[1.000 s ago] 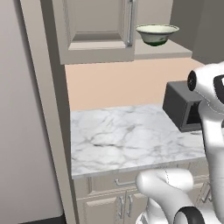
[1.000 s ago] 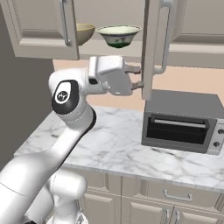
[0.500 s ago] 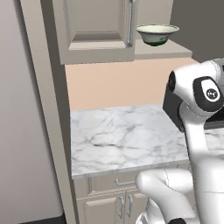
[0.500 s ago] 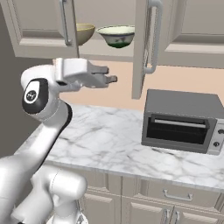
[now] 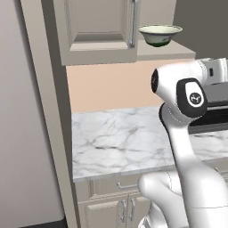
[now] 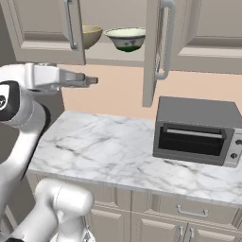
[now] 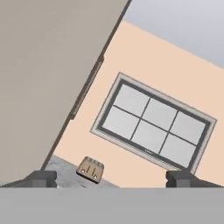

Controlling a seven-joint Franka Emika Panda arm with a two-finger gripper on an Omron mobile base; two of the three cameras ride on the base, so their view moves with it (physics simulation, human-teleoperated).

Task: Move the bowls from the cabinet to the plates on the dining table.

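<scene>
Two bowls sit on the open shelf of the cabinet (image 6: 198,33), well above the marble counter (image 6: 108,151): a green-and-white bowl (image 6: 125,38) at the shelf's front, also seen from my left camera as the green-and-white bowl (image 5: 160,34), and a cream bowl (image 6: 90,35) just beside it, partly hidden behind the left door (image 6: 45,26). The right door (image 6: 156,52) hangs swung outward, its long metal bar handle (image 6: 166,40) facing me.

Below the shelf and off to the left of the bowls, my gripper (image 6: 92,81) points level toward the peach wall (image 6: 123,90), touching nothing. Through the hand camera the two fingertips (image 7: 41,178) stand spread wide apart with nothing between them; the gripper (image 7: 109,179) looks out, rolled to one side, at a framed window (image 7: 151,124) of six panes on a peach wall, with a small tan toaster (image 7: 90,169) on a grey surface beneath it.

A grey toaster oven (image 6: 196,130) rests on the counter to the right, under the open door. Drawer fronts (image 6: 189,208) with small handles run below the counter's edge.
</scene>
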